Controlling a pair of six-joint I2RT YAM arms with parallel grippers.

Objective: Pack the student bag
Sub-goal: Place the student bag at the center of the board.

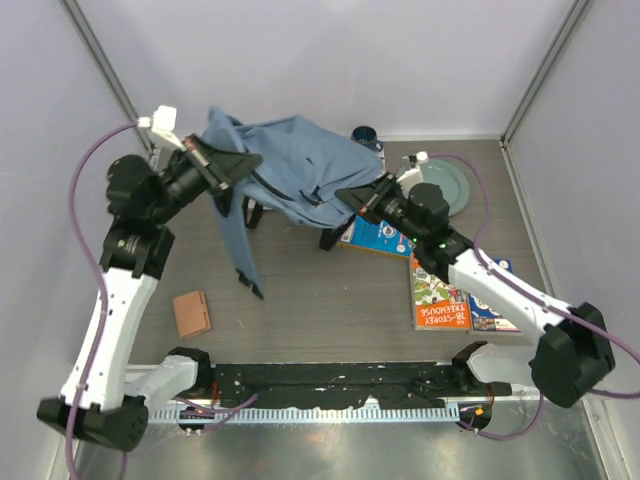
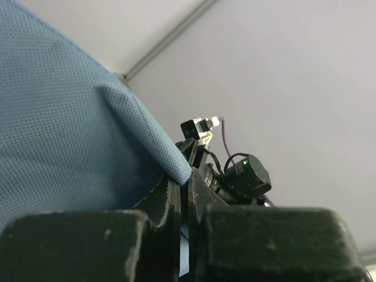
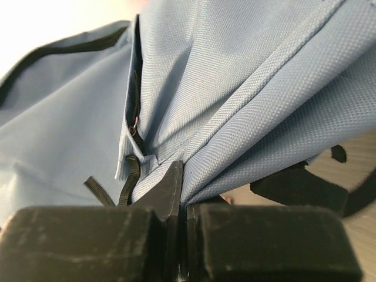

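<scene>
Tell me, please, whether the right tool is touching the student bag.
Touching. The right wrist view shows the right tool shut on a fold of the student bag, with the light-blue fabric pinched between its closed fingers and no gap.

Small brown wallet-like item (image 1: 191, 313) lay flat on grey wood-grain table (image 1: 320, 320), left of centre. Orange-edged "Treehouse" paperback (image 1: 436, 295) lay to the right, with a blue book (image 1: 485, 316) just beside it. Second blue-covered book (image 1: 378, 236) lay nearer centre. Pale green plate (image 1: 458, 185) and dark blue cup (image 1: 366, 134) sat near the far edge.
</scene>
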